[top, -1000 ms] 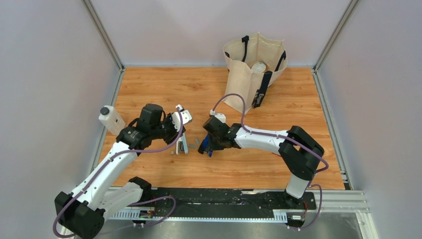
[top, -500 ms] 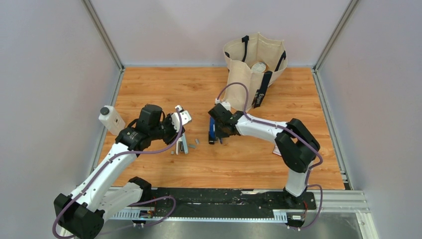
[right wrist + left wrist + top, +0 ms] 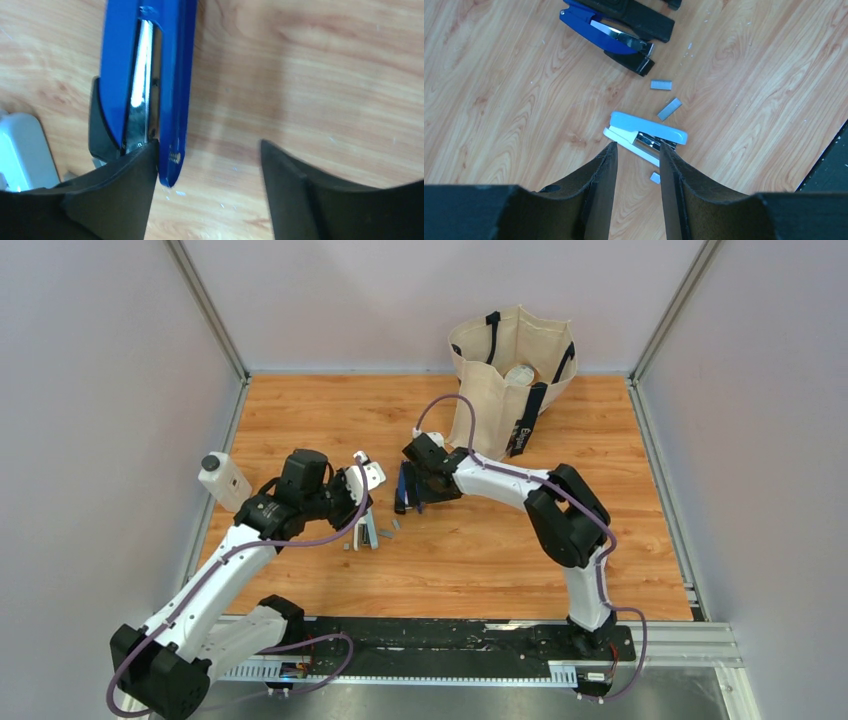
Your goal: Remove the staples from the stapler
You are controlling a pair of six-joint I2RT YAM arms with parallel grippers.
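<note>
The stapler point(image 3: 402, 490) lies on the wooden table, dark blue with a black end and its lid swung open over the shiny metal channel point(image 3: 609, 37). My right gripper point(image 3: 407, 500) sits at its end. In the right wrist view the right gripper point(image 3: 207, 145) is open wide, its left finger point(image 3: 125, 190) touching the stapler point(image 3: 145, 75), with bare wood between the fingers. My left gripper point(image 3: 637, 146) stands open just short of a pale blue-and-white stapler point(image 3: 649, 132), nothing between its fingers. Loose staple strips point(image 3: 660, 85) lie between the two staplers.
A cream tote bag point(image 3: 510, 380) stands at the back right. A white bottle with a black cap point(image 3: 224, 480) stands near the left edge. The pale stapler point(image 3: 366, 532) lies under the left gripper point(image 3: 362, 502). Metal rails border the table.
My right gripper has moved left and away from the bases, the blue stapler shifting with it, and has gone from shut to open wide. The left arm has not moved.
</note>
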